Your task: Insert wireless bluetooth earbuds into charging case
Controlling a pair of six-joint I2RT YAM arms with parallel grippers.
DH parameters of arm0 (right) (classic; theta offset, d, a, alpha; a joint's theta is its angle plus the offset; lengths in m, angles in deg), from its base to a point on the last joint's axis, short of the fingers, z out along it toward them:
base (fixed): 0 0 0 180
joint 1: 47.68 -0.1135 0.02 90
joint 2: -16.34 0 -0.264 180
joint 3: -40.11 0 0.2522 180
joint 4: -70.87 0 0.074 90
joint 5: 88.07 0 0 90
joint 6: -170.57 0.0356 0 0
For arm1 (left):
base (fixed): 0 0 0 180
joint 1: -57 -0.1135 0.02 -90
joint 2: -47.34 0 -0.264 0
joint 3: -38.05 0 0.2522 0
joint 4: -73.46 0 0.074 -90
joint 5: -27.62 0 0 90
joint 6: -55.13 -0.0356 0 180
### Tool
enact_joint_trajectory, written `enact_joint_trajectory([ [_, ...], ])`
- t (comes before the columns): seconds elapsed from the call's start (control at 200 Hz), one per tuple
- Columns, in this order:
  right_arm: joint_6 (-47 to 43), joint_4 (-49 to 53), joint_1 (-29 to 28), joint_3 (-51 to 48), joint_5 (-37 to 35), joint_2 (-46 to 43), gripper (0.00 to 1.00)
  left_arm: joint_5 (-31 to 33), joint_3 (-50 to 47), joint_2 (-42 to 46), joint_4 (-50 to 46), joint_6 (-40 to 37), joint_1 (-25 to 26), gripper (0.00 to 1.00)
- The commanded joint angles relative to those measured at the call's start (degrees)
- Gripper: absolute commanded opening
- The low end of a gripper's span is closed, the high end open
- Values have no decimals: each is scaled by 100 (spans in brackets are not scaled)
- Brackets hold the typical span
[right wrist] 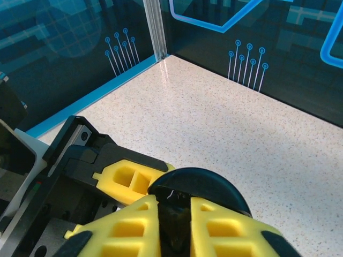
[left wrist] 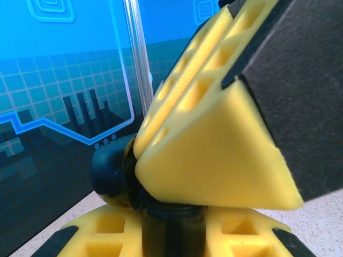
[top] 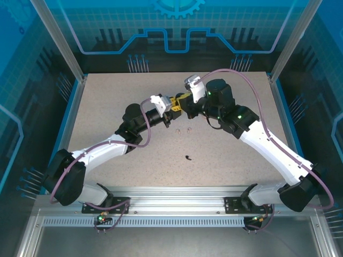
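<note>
speckled table [top: 107, 107], top view: left gripper [top: 178, 106] and right gripper [top: 185, 105] meet mid-table; two pink earbuds [top: 178, 129] just base-side of them, black earbud [top: 188, 157] further that way. left wrist: left jaws clamped on black case [left wrist: 171, 227]. right wrist: right fingers [right wrist: 128, 230] flank case rim, grip unclear.

Speckled beige table [top: 107, 107], black case [right wrist: 199, 183], yellow fingers [right wrist: 134, 230] — black earbud [top: 187, 157], pink earbuds [top: 178, 129], blue gridded walls [top: 241, 27]

1. Tabletop [top: 107, 118]: matt, finely speckled beige surface.
2. Fingers [right wrist: 134, 230]: matt yellow plastic with moulded cut-outs.
3. Charging case [right wrist: 203, 184]: smooth black plastic with a faint sheen.
4. Frame rail [top: 177, 206]: silvery brushed metal.
5. Arm shells [top: 268, 144]: smooth white plastic, semi-gloss.
</note>
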Motion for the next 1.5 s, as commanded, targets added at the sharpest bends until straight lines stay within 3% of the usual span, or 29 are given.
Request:
enact_joint_trajectory([
  [0.0,136,371,-146,324,-21,189,35,-14,196,103,247,-12,62,0],
  [0.17,831,477,130,801,190,-2,61,45,92,50,361,25,68,0],
  [0.34,1851,379,780,493,386,-693,69,199,6,68,441,16,55,0],
  [0.5,2464,891,1295,-247,-42,-1236,72,340,-72,117,527,-6,52,0],
  [0.705,2580,1168,1386,-1743,-127,-1221,71,675,-153,256,590,94,45,0],
  [0.89,2336,1105,992,-2533,8,-423,67,798,-214,357,589,104,48,0],
  [1.191,2407,1244,-284,-2238,-534,1187,57,910,-297,485,578,95,39,0],
  [1.491,2066,1592,-755,-1516,-685,2373,45,915,-358,652,482,16,31,0],
])
